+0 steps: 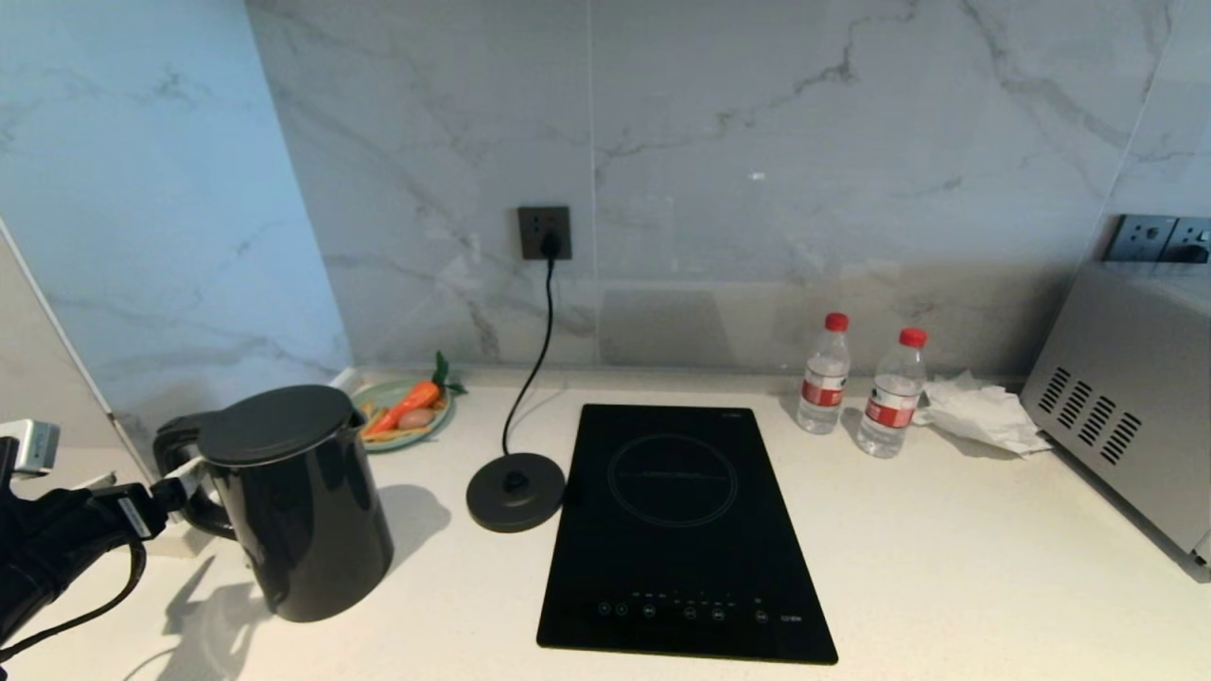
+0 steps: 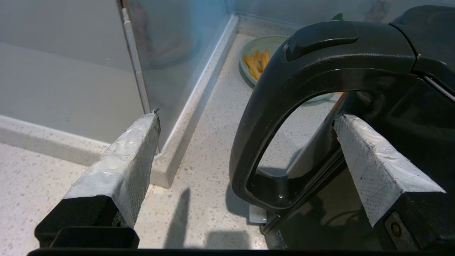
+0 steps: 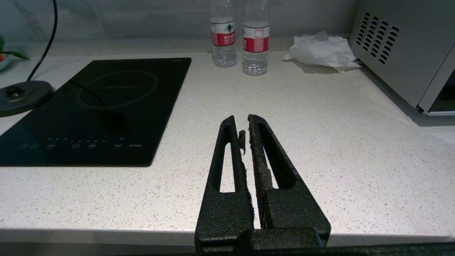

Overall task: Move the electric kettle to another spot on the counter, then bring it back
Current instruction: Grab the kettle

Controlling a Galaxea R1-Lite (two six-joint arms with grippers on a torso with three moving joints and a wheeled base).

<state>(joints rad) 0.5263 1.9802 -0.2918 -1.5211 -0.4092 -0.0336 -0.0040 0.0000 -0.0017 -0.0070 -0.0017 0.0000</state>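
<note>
Straddling the kettle's big loop handle [image 2: 284, 106], the left gripper [image 2: 245, 156] stands spread wide with nothing clamped — one white-taped finger [image 2: 117, 167] outside the loop, the other [image 2: 376, 163] pushed through it against the body. The tall glossy black electric kettle [image 1: 293, 501] stands upright on the white, finely speckled stone counter [image 1: 946, 567] at its near left, well apart from its flat round black corded base [image 1: 516, 490]. It looks rigid and probably weighty if filled; its polished wall would likely slip, so the matte handle seems the right hold. The right gripper [image 3: 245, 135], its rough black fingers pressed together on nothing, is parked over bare counter. Farther back lie the black glass induction hob [image 1: 676, 530], a pale green plate [image 1: 374, 443] holding a carrot, two clear plastic red-capped bottles [image 1: 859, 386] and the veined marble wall.
</note>
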